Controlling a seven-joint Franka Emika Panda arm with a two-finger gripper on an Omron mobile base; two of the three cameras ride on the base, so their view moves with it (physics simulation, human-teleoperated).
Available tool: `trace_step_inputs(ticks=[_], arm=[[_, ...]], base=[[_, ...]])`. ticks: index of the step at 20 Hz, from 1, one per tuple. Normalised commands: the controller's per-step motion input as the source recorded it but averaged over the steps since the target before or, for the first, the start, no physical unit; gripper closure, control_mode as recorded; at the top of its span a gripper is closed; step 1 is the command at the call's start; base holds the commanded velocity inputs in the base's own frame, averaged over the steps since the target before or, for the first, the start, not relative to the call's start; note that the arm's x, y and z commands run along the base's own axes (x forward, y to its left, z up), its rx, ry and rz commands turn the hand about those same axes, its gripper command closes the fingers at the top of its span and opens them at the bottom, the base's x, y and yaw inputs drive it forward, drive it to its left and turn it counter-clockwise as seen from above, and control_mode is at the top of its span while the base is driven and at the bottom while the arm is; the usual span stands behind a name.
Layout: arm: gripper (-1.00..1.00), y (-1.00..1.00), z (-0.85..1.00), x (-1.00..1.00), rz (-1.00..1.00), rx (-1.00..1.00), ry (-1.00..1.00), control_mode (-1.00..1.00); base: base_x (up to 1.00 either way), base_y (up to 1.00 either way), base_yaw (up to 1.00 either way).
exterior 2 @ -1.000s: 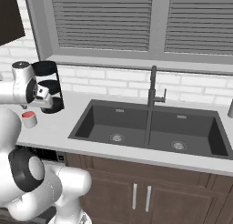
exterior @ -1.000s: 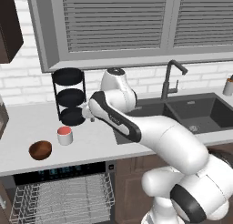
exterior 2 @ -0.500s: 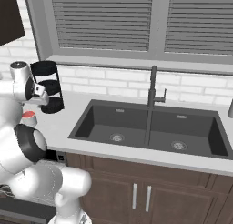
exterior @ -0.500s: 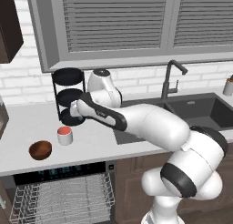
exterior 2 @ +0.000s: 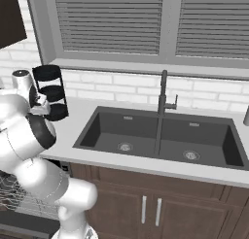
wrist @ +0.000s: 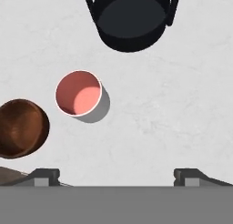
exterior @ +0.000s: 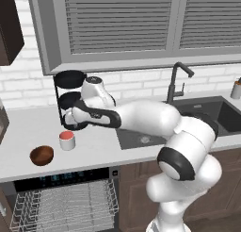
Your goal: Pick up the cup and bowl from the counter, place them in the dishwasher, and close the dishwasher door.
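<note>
- The gripper (wrist: 116, 175) hangs above the counter (wrist: 173, 114) with its fingers spread wide and nothing between them.
- The cup (wrist: 78, 93) stands upright on the counter, left of the gripper and apart from it.
- The bowl (wrist: 20, 127) sits just left of the cup.
- The dishwasher (exterior: 63, 205) stands open beneath the counter.

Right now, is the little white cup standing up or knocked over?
Standing up. In the hand view the cup shows a full round red opening facing upward, and from the base it sits upright on the counter.
</note>
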Motion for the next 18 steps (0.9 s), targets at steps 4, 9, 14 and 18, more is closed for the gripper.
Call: trace_step_inputs(ticks=[4,9,14,18], arm=[[-1.0,0.0,-0.32,0.46,0.0,0.0,0.11,-1.0],[-1.0,0.06,-0.28,0.12,0.0,0.0,0.02,-1.0],[-1.0,0.24,-0.2,0.16,0.0,-0.04,0.0,-1.0],[-1.0,0.31,-0.16,0.21,0.0,-0.09,0.04,-1.0]], base=[[0.0,0.0,0.0],[0.0,0.0,0.0],[0.0,0.0,0.0],[0.0,0.0,0.0]])
